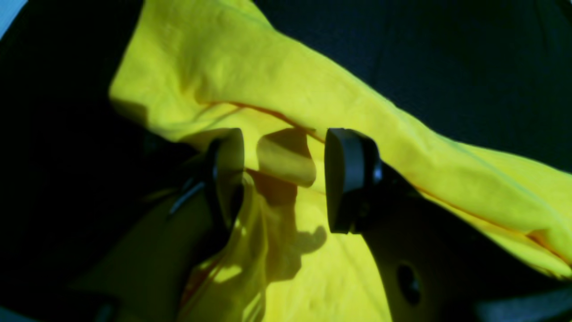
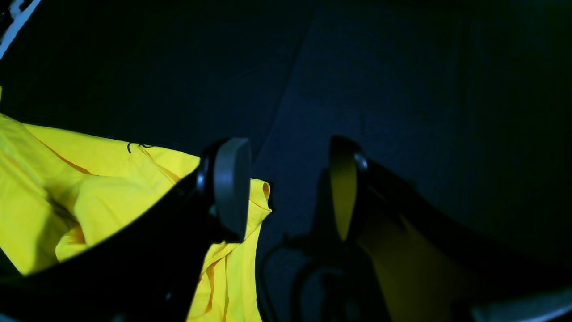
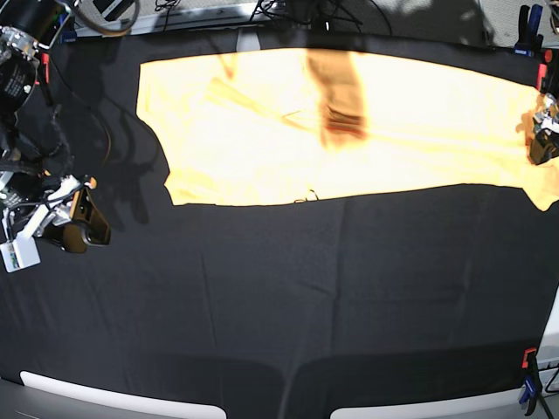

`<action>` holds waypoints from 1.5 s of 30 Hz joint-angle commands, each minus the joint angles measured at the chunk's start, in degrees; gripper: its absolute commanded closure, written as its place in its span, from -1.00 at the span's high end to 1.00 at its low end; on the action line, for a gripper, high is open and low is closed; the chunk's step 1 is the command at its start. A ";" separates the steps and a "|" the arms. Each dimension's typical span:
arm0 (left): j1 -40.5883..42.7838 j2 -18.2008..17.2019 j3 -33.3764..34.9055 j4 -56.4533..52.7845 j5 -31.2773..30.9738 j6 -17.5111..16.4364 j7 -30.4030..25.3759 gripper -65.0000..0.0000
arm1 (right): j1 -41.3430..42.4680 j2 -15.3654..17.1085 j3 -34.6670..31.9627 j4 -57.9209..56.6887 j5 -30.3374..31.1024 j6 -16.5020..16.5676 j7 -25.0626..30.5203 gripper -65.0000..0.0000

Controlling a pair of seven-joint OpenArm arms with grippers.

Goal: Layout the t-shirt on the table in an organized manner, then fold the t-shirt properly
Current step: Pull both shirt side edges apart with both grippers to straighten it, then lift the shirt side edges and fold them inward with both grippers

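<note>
In the left wrist view our left fingers (image 1: 283,179) stand apart, one pad at centre left and the other at centre right of the frame, with a raised fold of the t-shirt (image 1: 277,80) between them. We cannot tell whether the left pad (image 1: 228,174) touches the cloth; the right pad (image 1: 348,179) is clear of that fold and of the cloth behind it. Nothing is clamped. The yellow cloth fills the middle of this frame and runs from the upper left down to the right edge, with the black desk (image 1: 447,53) showing above it.

In the right wrist view our right fingers (image 2: 288,188) are also apart and hold nothing. Between them we see the dark desk (image 2: 402,89) and a bit of the t-shirt beside the left pad. A corner of the t-shirt (image 2: 89,188) lies at the lower left of the frame, partly hidden behind the left pad (image 2: 230,183).

In the base view the left fingers (image 3: 543,140) sit at the right edge of the frame, above the end of the t-shirt (image 3: 419,131). The right fingers (image 3: 83,227) are at the left edge, over bare desk (image 3: 288,314), near the lower left corner of the garment. The t-shirt is spread as a long pale band across the upper part of the frame, with a dark shadow near its top middle. Red-and-black clamps (image 3: 527,386) grip the desk's edge at lower right and upper right.
</note>
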 commanded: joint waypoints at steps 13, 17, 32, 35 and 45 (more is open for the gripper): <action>-6.82 0.22 -0.26 0.92 5.62 3.98 8.15 -0.17 | 0.37 1.40 1.03 0.83 2.99 0.22 -0.31 -0.14; -6.80 1.88 -0.22 0.72 9.51 6.49 7.78 -0.17 | 0.39 1.40 1.03 0.83 2.99 0.22 -0.31 -0.14; -8.87 -4.42 -0.22 1.97 7.17 5.01 7.08 -0.20 | 0.37 1.40 1.01 0.83 2.86 0.20 -0.31 -0.14; -8.85 -4.26 -0.22 1.97 6.58 5.01 7.10 -0.20 | -0.31 1.40 1.01 0.83 2.95 0.17 -0.31 -0.14; -8.87 -4.28 -0.22 1.99 0.42 4.90 8.85 -0.20 | -4.15 1.07 0.96 0.83 5.07 0.20 -0.31 -0.15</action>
